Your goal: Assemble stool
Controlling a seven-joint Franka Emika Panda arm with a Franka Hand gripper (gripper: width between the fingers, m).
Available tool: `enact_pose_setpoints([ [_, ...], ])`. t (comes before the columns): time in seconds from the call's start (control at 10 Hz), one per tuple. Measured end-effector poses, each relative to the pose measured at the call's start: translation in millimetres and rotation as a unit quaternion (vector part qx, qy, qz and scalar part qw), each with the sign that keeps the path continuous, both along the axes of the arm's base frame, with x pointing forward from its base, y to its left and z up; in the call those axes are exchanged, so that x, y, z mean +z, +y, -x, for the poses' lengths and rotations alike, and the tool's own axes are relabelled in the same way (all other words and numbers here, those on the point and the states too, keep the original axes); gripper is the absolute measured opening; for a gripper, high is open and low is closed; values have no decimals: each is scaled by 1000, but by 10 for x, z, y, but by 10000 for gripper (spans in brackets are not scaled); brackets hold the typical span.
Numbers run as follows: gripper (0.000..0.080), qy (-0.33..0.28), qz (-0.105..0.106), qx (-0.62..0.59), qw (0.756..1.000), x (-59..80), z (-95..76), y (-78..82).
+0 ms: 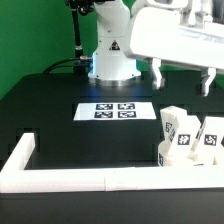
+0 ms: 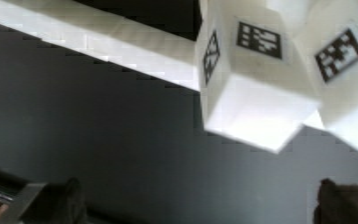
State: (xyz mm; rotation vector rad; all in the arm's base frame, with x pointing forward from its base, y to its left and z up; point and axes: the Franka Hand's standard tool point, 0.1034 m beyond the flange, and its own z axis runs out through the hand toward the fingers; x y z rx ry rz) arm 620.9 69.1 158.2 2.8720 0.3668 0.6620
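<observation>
A Franka arm's claw (image 1: 181, 78) hovers above the dark surface (image 1: 55, 110), its two fingers spread wide and holding nothing, poised over a cluster of white tagged stool parts at the exterior view's right. The leg blocks (image 1: 172, 130) stand bunched together close to the long white border wall (image 1: 90, 178), near its corner on that side; how many blocks are in the cluster cannot be told from these views. In the wrist view two tagged blocks sit ahead of the fingers, the border wall (image 2: 114, 55) running behind them, and both fingertips (image 2: 59, 200) are well apart with only bare surface between them. The marker board (image 1: 115, 111) lies flat in mid-surface, untouched. Assembly appears to be at its end: the legs stand in the round seat and the claw is empty. The next move would call for rising and moving away with the claw open, leaving the parts as they stand.
</observation>
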Motion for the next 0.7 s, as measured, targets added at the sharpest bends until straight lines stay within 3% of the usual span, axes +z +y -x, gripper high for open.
enact_pose_setpoints([
  [0.1,649,10,-7,-5,1000,75,3,-11],
  [0.3,649,69,-21,-20,997,152,-30,-218],
  [0.7,649,178,-19,-51,983,100,-29,-157],
])
